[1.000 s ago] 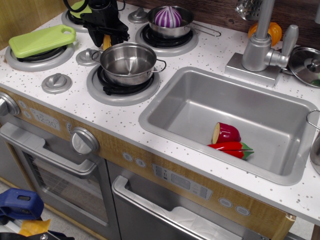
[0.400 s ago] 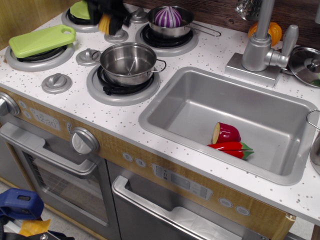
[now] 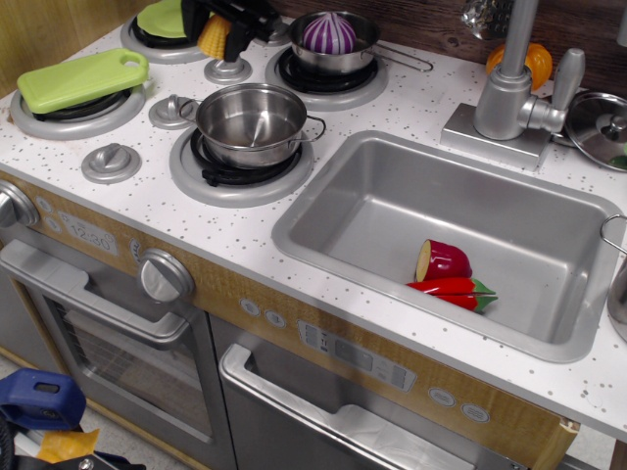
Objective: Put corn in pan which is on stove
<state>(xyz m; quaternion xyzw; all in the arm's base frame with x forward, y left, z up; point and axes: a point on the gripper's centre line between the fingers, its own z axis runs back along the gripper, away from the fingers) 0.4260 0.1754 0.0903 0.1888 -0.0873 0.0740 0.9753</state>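
The corn, a small yellow ridged cob piece, hangs in my black gripper at the top edge of the view, above the back of the stove. The gripper is shut on it; its upper part is cut off by the frame. The empty steel pot stands on the front right burner, in front of and below the gripper and apart from it. A smaller steel pan on the back right burner holds a purple and white toy vegetable.
A green cutting board lies on the front left burner, and a green item on the back left one. The grey sink holds red toy pieces. Faucet, orange fruit and a steel lid stand at the back right.
My gripper has risen from beside the pot's left rim and moved back toward the top of the view, carrying the corn with it. Nothing else moved.
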